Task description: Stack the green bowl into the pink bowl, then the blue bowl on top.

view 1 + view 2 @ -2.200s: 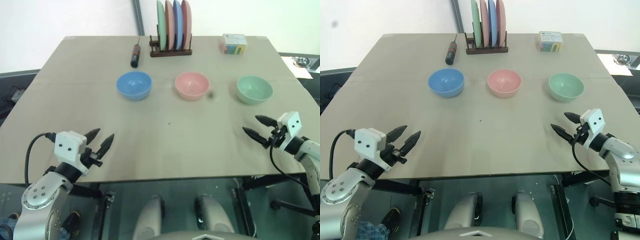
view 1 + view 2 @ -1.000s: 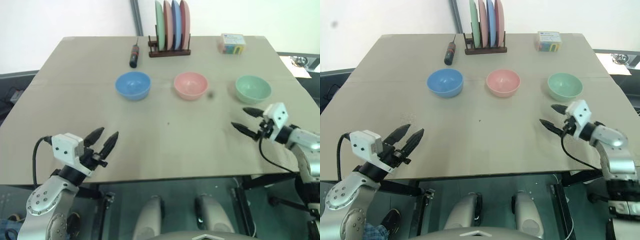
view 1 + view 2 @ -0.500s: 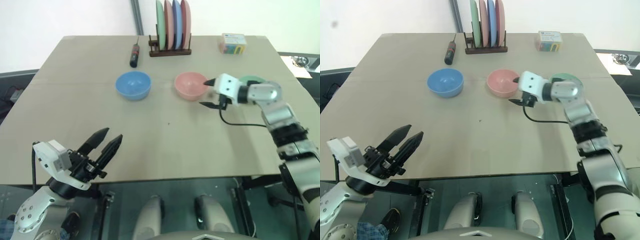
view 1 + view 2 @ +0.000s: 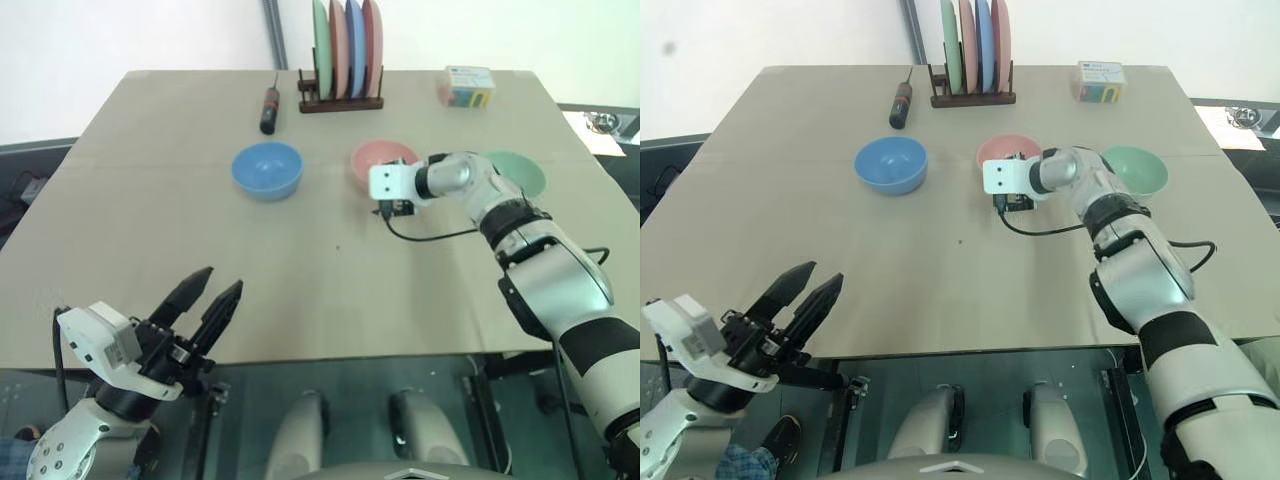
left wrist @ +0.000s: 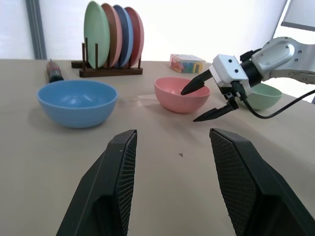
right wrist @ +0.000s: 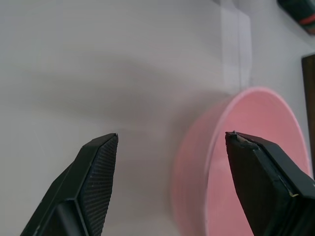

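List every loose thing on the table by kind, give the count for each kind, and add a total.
Bowls: 3, the blue bowl, the pink bowl, the green bowl
Upright plates: 4, in the plate rack
Plate racks: 1
Screwdrivers: 1, the screwdriver
Small boxes: 1, the colourful box
Total: 10

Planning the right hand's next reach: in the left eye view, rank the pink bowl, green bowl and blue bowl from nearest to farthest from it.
From the right hand:
1. pink bowl, right beside it
2. green bowl, behind its arm
3. blue bowl, left
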